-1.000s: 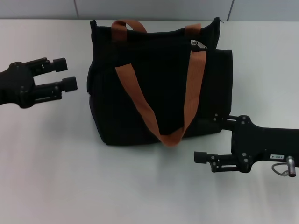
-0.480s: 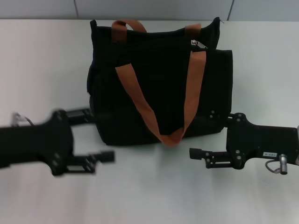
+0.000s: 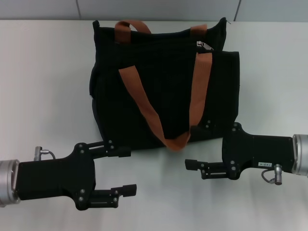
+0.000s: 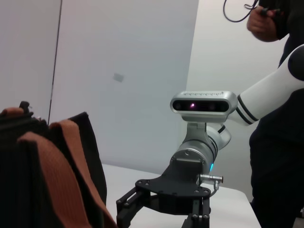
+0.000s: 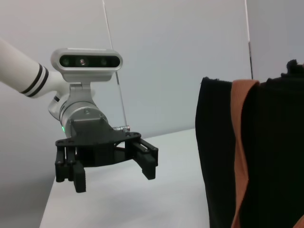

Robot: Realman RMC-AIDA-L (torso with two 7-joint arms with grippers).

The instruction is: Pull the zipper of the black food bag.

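Note:
The black food bag (image 3: 163,91) stands upright at the middle of the white table, its brown-orange handles (image 3: 144,108) hanging down its front. The silver zipper pull (image 3: 204,46) sits at the right end of its top edge. My left gripper (image 3: 126,171) is open and empty, low in front of the bag's left corner. My right gripper (image 3: 190,147) is open and empty at the bag's lower right front, its upper finger close against the fabric. The right wrist view shows the left gripper (image 5: 114,176) and the bag (image 5: 270,156). The left wrist view shows the right gripper (image 4: 161,216) and the bag (image 4: 19,190).
The white table (image 3: 48,72) lies bare on both sides of the bag and in front between the two arms. A grey wall (image 3: 159,8) runs behind its far edge. A person (image 4: 278,142) stands at the side in the left wrist view.
My left arm has swung from beside the bag's upper left down to the front left of the table. My right gripper has moved left, closer to the bag's lower right front.

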